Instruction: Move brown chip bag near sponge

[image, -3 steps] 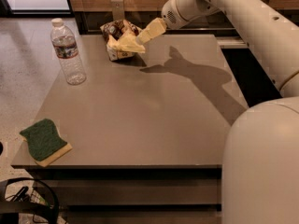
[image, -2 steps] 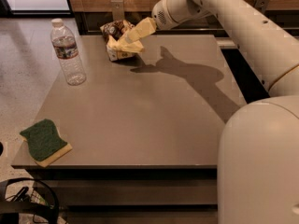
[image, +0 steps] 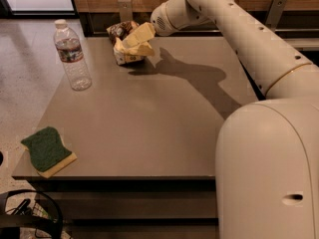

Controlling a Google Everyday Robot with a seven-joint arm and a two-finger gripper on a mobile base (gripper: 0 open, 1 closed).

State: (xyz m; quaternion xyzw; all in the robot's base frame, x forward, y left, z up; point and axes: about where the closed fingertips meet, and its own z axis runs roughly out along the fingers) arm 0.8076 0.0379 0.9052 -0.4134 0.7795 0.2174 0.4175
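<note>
The brown chip bag (image: 121, 31) lies crumpled at the far edge of the table (image: 149, 128), its dark foil top showing behind a pale lower part. My gripper (image: 131, 44) reaches in from the right and hovers just over the bag, with its cream fingers (image: 142, 33) spread over the bag's right side. The bag rests on the table. The sponge (image: 46, 150), green on top over yellow foam, lies flat at the table's near left corner, far from the bag and the gripper.
A clear water bottle (image: 72, 56) stands upright at the table's left side, between bag and sponge. A wooden wall with metal brackets (image: 124, 9) runs behind the table. My white arm and base (image: 269, 158) fill the right side. A dark wire object (image: 25, 213) sits at the lower left.
My gripper has moved left along the far edge and come down slightly toward the chip bag. The bag, bottle and sponge have stayed in place.
</note>
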